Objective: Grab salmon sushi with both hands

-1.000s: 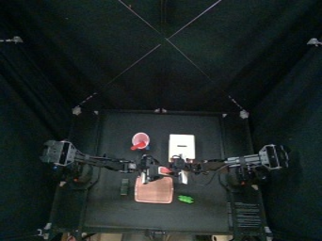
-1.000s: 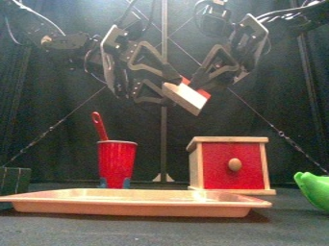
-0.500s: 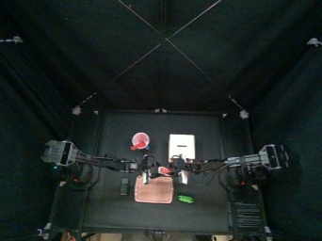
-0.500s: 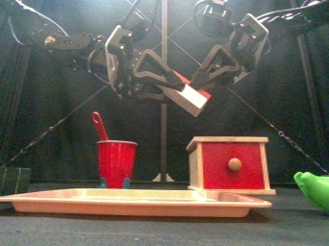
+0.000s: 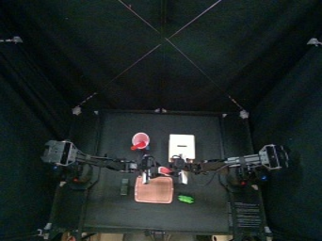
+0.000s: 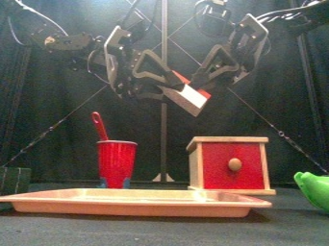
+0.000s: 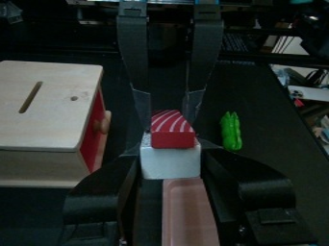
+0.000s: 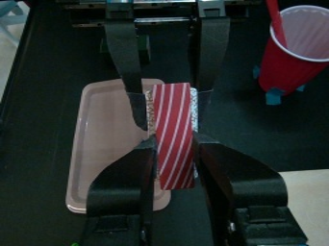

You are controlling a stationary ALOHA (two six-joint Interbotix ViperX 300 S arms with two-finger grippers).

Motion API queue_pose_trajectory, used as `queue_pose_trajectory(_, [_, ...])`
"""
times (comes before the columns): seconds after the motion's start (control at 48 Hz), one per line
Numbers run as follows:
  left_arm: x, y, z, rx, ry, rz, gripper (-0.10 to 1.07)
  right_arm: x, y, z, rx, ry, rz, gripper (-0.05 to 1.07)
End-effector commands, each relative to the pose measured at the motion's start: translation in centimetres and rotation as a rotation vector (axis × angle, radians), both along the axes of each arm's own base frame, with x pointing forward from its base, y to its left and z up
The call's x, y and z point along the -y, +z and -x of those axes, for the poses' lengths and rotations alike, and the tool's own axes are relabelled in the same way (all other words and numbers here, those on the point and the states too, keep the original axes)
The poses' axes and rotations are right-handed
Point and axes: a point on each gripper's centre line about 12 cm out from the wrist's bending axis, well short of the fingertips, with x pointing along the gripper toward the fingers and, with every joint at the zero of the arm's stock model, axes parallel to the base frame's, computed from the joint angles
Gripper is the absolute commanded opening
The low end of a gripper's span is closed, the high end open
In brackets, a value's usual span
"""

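Tray (image 6: 129,202) sits on the table with nothing on it. The sushi (image 6: 190,94) is up in the air above it, right in the middle between both arms, and tilted a bit. Its long axis runs from one arm to the other, so each pincer gets an end. Right gripper (image 8: 171,144) is clamped on its sides. Left gripper (image 7: 171,154) is fairly wide, with its jaws against the white rice end. Looks like both are holding it, and neither arm is nearer.

Clear air under raised arms; cup (image 6: 115,163), box (image 6: 232,164) behind tray (image 6: 129,201) below
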Motion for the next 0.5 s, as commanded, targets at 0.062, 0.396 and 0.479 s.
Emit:
queue_pose_trajectory(0.062, [-0.7,1.26,-0.14,0.037,0.015,-0.005,0.43,0.09,2.03,-0.24,0.063,-0.003,-0.009,0.42])
queue_pose_trajectory(0.396, [-1.08,1.42,-0.24,0.042,0.014,-0.021,0.43,0.09,2.08,-0.27,0.064,-0.004,-0.011,0.42])
queue_pose_trajectory(0.479, [-1.01,1.37,-0.21,0.04,0.005,-0.032,0.43,0.09,2.03,-0.29,0.063,-0.005,-0.012,0.42])
